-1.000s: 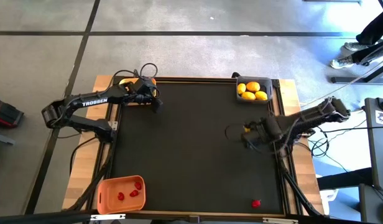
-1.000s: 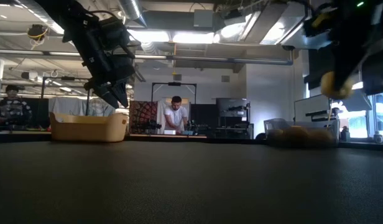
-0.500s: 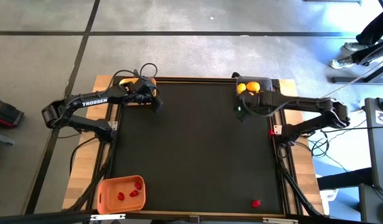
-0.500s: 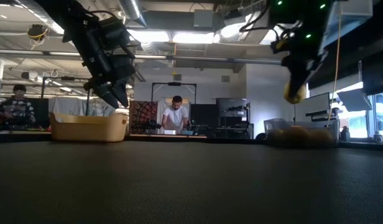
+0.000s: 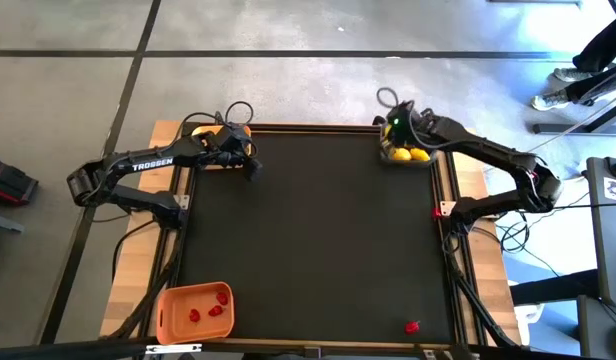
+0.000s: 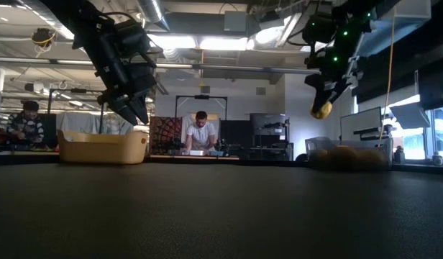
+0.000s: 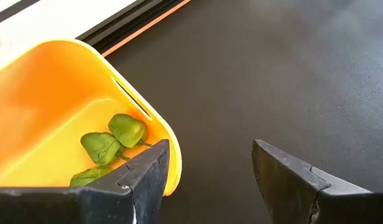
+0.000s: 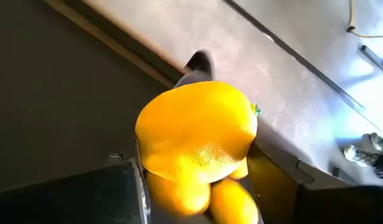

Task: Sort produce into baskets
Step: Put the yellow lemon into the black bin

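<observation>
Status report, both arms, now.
Right gripper shut on lemon, above grey basket. Left gripper open, empty, beside yellow basket. Nothing in the way.

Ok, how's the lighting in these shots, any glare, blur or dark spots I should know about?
Low view: bright ceiling lights leave both arms in silhouette; the dark basket is dim. Right wrist view: the held lemon fills the middle of the frame, with washed-out floor at one edge. Left wrist view: evenly lit, green pieces clear. High view: glare on the floor at the right.
</observation>
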`<state>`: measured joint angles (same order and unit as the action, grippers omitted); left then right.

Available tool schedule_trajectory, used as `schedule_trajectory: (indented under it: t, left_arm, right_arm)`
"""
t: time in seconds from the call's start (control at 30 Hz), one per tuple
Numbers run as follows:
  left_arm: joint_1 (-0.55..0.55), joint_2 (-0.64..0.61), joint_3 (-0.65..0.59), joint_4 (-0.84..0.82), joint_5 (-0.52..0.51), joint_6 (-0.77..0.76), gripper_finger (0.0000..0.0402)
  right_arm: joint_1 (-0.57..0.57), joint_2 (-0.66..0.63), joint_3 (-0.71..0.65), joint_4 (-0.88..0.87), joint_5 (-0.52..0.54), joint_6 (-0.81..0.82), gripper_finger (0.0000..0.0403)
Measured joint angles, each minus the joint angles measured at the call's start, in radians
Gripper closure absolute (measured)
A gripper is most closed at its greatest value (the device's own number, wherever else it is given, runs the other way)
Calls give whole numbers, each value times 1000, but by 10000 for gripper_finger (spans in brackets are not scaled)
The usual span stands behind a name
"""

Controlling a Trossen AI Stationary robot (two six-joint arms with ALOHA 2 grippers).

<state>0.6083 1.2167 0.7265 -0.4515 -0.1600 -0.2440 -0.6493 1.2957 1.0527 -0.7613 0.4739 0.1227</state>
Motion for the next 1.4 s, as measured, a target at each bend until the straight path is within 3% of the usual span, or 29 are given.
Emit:
schedule_trajectory:
  t: [0.5,1.17,1.4]
  left_arm:
    - [0,0,0,1,0,1,178]
    - [0,0,0,1,0,10,178]
    - [0,0,0,36,0,10,178]
  right_arm:
    - [-257,79,0,195,-181,-25,246]
    - [-268,274,0,194,-171,-53,245]
    - [-268,282,0,193,-171,-60,194]
